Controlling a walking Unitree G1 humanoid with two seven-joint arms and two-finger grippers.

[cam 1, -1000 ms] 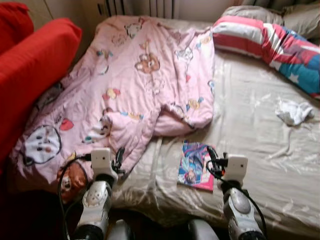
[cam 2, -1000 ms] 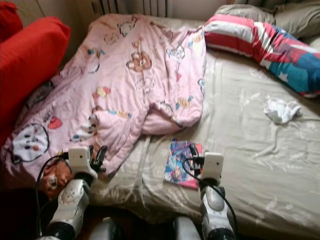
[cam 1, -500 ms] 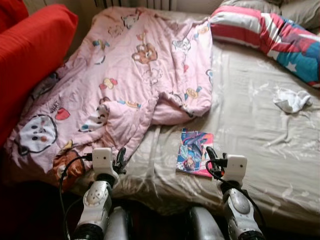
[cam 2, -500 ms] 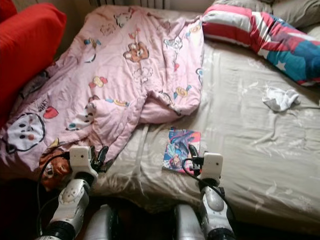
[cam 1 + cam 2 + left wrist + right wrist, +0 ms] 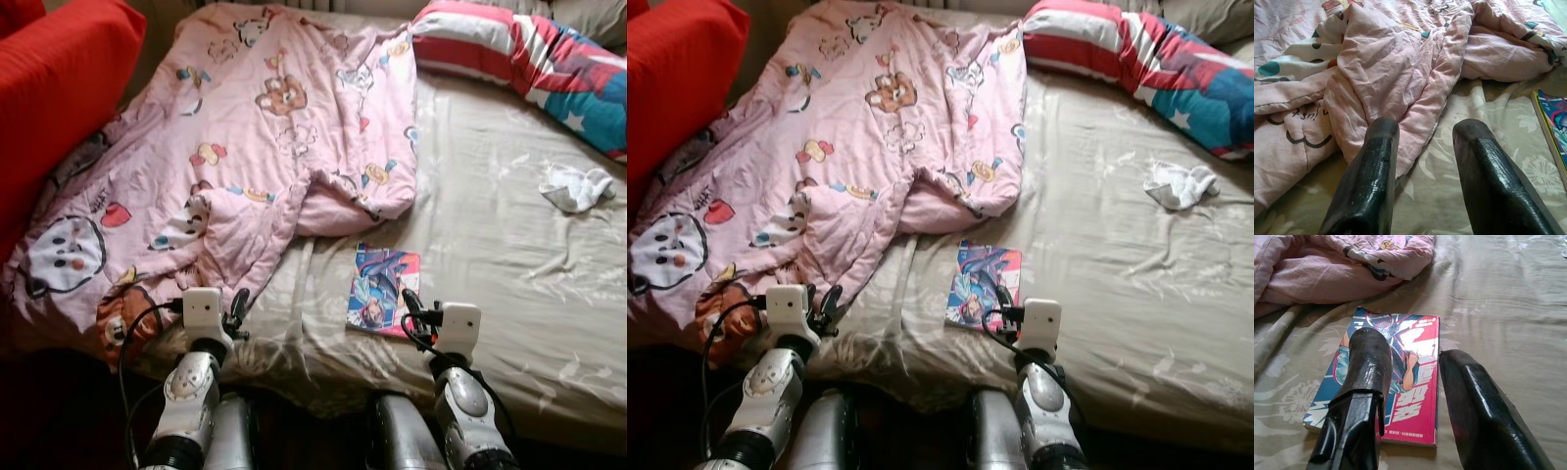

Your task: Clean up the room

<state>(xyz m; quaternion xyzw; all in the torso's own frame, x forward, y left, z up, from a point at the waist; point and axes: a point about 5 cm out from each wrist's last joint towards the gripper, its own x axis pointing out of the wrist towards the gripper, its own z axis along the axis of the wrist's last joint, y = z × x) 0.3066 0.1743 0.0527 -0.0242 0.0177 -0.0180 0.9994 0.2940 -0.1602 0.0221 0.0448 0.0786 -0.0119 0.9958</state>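
Probably light, thin and fairly stiff, the comic book (image 5: 1391, 382) lies flat on the beige bedsheet (image 5: 509, 264) just below the pink duvet (image 5: 265, 147), under the empty, parted right gripper (image 5: 1408, 367), so an edge pinch looks best.

Bed (image 5: 509, 245) with beige floral sheet, red sofa (image 5: 59, 88) at its left side, dark floor in shadow below, daylight across sheet

Bedroom in a home. Bed (image 5: 490, 235) with a rumpled beige floral sheet, a pink cartoon-print quilt (image 5: 245, 166) thrown across it, a striped pillow (image 5: 509, 59) at the head. Comic book (image 5: 384, 302) and a white sock (image 5: 576, 188) lie loose on the sheet; red cushion (image 5: 59, 88) alongside.
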